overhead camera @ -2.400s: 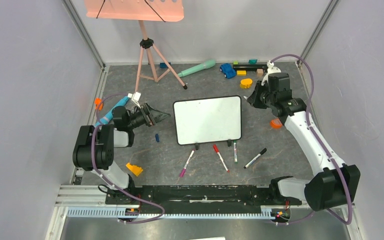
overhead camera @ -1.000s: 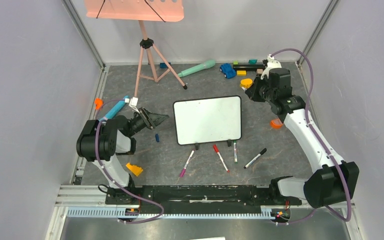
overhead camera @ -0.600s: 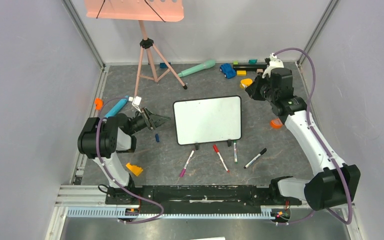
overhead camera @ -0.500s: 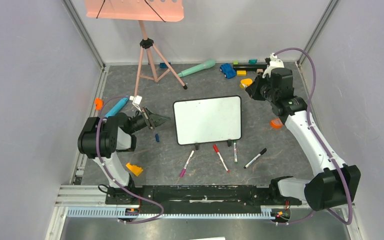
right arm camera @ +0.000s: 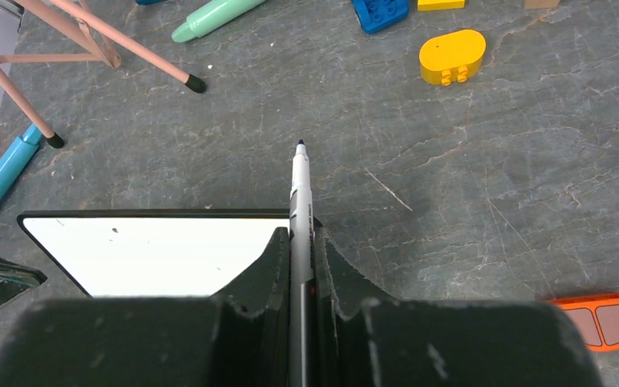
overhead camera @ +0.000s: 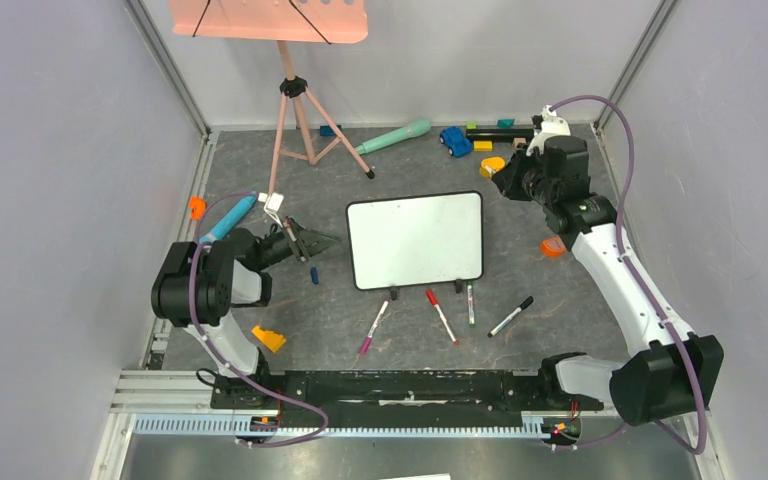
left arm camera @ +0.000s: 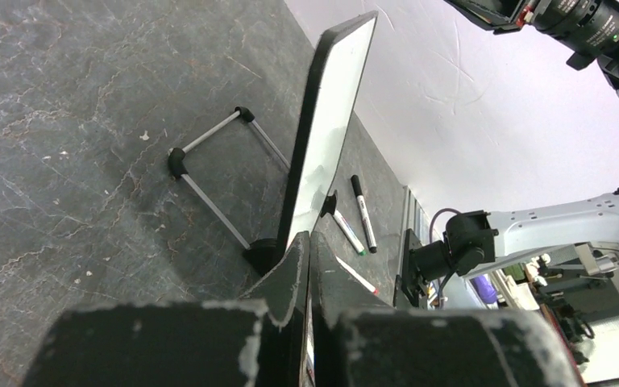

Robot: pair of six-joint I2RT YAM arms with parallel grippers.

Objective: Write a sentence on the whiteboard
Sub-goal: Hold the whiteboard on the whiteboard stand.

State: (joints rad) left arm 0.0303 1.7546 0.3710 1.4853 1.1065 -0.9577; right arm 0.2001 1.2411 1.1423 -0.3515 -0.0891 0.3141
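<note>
The whiteboard (overhead camera: 415, 240) stands tilted on its two black feet in the middle of the floor. Its white face is blank and no sentence shows on it. My left gripper (overhead camera: 332, 240) is shut, with its tips right beside the board's left edge. In the left wrist view the board (left arm camera: 334, 121) is seen edge-on just beyond the closed left gripper (left arm camera: 308, 238). My right gripper (overhead camera: 508, 183) hovers off the board's top right corner. It is shut on a silver marker (right arm camera: 299, 181), dark tip pointing away, above the board's upper edge (right arm camera: 161, 254).
Pink (overhead camera: 373, 327), red (overhead camera: 442, 315), green (overhead camera: 470, 302) and black (overhead camera: 511, 316) markers lie in front of the board. A small blue cap (overhead camera: 314, 275) lies at its left. The salmon music stand (overhead camera: 295, 110), a teal tube (overhead camera: 393, 136) and toy blocks (overhead camera: 493, 166) stand behind.
The left gripper's jaws have closed beside the board's left edge. The right arm has shifted slightly toward the back with the marker still in its grip.
</note>
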